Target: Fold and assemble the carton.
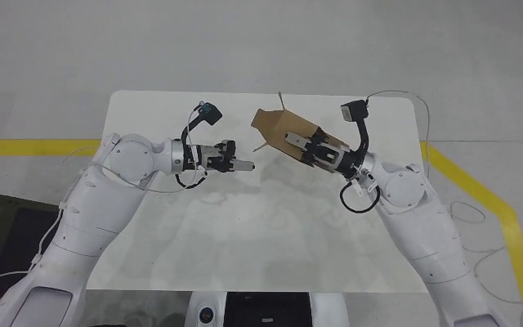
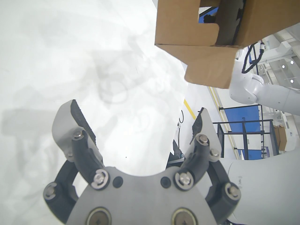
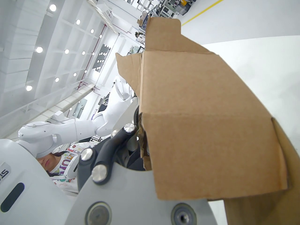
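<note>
Nearest to me, my left gripper hangs above the white table, left of centre, with its tip pointing across toward my other arm. Its jaws stand wide apart and there is nothing between them. The dark pads face each other over bare tabletop.

A little further out and to the right, my right gripper has the carton in its grip. The jaws are closed on cardboard at the end of the carton nearest that arm. In the right wrist view a brown wall covers my fingertips, so I cannot tell how deep the bite goes.

The carton is plain brown cardboard, held clear of the table and tilted. Its length runs from my right gripper toward the far middle of the table. It sits just beyond my left gripper's tip, apart from it and not touching.

The end turned to my left gripper is open. One flap juts out from the opening toward that gripper. Another panel is folded partway across the mouth, and the inside behind it is dark.
</note>
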Available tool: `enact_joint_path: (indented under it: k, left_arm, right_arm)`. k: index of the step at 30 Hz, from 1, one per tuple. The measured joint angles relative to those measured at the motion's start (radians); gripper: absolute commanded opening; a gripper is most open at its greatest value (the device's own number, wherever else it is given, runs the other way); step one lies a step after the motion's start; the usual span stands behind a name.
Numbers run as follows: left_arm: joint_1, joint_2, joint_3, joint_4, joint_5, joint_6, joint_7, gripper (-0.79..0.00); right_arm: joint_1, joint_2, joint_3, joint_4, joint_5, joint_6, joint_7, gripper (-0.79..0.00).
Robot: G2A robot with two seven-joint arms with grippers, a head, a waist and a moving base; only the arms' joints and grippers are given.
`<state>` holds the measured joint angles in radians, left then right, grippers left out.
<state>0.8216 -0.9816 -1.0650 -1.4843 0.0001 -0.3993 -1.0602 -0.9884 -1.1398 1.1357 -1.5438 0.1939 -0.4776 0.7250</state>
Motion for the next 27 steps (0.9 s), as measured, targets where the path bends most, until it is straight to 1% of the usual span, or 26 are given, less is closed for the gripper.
enact_joint_path:
  k: [11, 19, 27]
  left_arm:
    - [-0.020, 0.001, -0.016, 0.023, -0.022, 0.005, 0.003, 0.000]
    - [-0.023, 0.002, -0.020, 0.019, -0.030, 0.005, 0.002, 0.000]
    - [-0.024, 0.001, -0.012, 0.007, -0.037, 0.004, -0.010, 0.000]
  right_arm:
    - [0.002, -0.003, -0.023, -0.012, -0.020, 0.010, 0.039, -0.785]
    - [0.015, -0.003, -0.043, -0.023, -0.015, 0.003, 0.113, -0.785]
    - [0.038, -0.011, -0.074, -0.018, -0.001, 0.003, 0.128, -0.785]
